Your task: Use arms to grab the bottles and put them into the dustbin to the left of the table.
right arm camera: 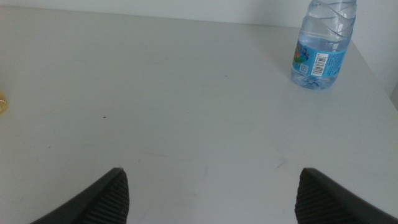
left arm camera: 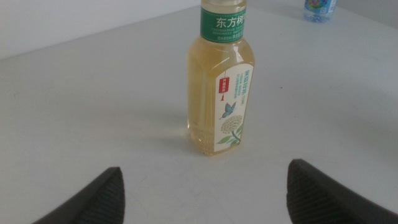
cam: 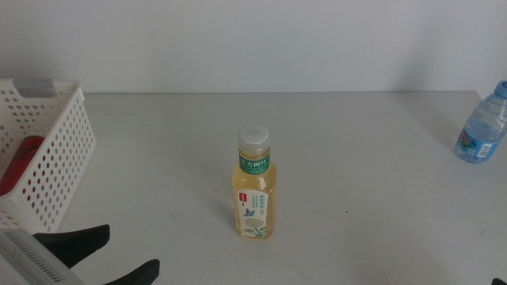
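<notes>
Two bottles stand on the table (cam: 356,158): one yellow tea bottle (cam: 254,188) and one water bottle (cam: 482,125). One dustbin (cam: 55,158) holds one red can (cam: 22,162). Two grippers show.

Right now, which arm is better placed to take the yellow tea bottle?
Left. The left gripper is open near the tea bottle, which stands upright ahead of it in the left wrist view. The right gripper faces the water bottle.

Upright tea bottle (left arm camera: 222,81) on table (left arm camera: 93,112), beyond spread left pincer (left arm camera: 202,193)
</notes>
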